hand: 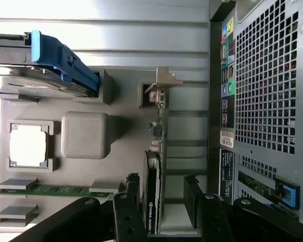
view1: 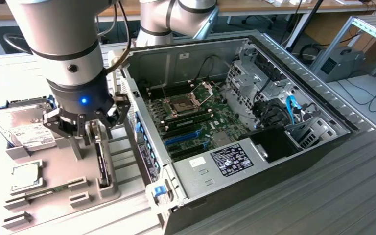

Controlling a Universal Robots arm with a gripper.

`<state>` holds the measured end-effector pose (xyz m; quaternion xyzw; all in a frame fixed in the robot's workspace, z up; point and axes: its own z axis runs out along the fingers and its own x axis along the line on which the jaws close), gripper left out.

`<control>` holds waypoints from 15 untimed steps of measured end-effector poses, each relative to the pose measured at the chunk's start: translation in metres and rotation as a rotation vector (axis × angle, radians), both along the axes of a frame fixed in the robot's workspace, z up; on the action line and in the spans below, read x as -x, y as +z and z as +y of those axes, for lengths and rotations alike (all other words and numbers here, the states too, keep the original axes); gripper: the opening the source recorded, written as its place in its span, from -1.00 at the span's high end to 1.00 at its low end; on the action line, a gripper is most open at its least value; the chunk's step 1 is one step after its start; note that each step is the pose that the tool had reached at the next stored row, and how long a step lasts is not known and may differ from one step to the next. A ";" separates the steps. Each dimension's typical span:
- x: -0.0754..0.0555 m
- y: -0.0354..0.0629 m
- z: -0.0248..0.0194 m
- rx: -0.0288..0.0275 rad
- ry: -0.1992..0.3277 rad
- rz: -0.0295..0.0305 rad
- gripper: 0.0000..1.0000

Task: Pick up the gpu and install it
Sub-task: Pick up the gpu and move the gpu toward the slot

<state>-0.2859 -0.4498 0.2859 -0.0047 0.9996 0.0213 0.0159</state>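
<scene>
In the exterior view, a hard drive in a blue bracket lies at nine o'clock of the gripper. A processor chip and a green memory stick sit at seven o'clock on the grey fixture tray. The gripper hangs with jaws spread wide, gripping nothing, one finger on either side of the gpu. The gpu stands on edge in its tray slot at six o'clock. The open PC case lies at three o'clock.

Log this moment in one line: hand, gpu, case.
hand: open, straddling gpu | gpu: standing on edge in grey holder, not gripped | case: side open, gpu not installed
</scene>
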 end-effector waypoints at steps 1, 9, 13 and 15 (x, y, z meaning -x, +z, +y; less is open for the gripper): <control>0.000 -0.0017 0.0000 0.0000 0.000 0.0000 0.04; 0.003 -0.0204 0.0001 0.0000 0.000 -0.0001 0.04; 0.004 -0.0286 0.0007 0.0000 0.000 0.0000 0.04; 0.004 -0.0321 0.0035 0.0002 -0.001 0.0002 0.04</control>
